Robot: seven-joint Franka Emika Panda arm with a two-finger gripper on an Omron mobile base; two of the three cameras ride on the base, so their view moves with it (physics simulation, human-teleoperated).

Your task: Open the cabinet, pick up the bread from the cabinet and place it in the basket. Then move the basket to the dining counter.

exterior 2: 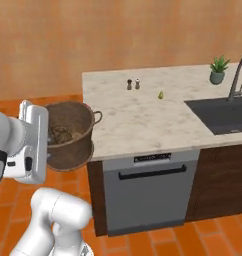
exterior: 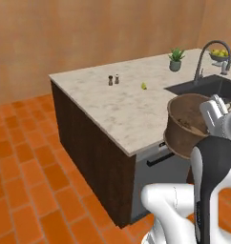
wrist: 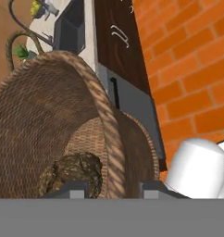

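Note:
The round brown woven basket [exterior: 184, 126] [exterior 2: 73, 135] hangs tilted in the air just off the front edge of the dining counter [exterior: 122, 107] [exterior 2: 138, 117], level with its pale marbled top and over the tiled floor. My gripper [wrist: 115, 189] is shut on the basket's rim [wrist: 109, 134], one fingertip inside the wall and one outside. The bread [wrist: 72, 172] [exterior 2: 59, 135], a dark brown lump, lies in the bottom of the basket. The cabinet is in view.
On the counter stand two small shakers [exterior: 113, 79] [exterior 2: 133, 84], a little yellow-green item [exterior: 143, 86], a potted plant [exterior: 175, 59] [exterior 2: 218, 70], and a sink [exterior: 208, 87] [exterior 2: 223, 115] with a faucet [exterior: 203, 59]. A grey dishwasher [exterior 2: 148, 192] fronts the counter. Orange tiled floor [exterior: 26, 157] lies to the left.

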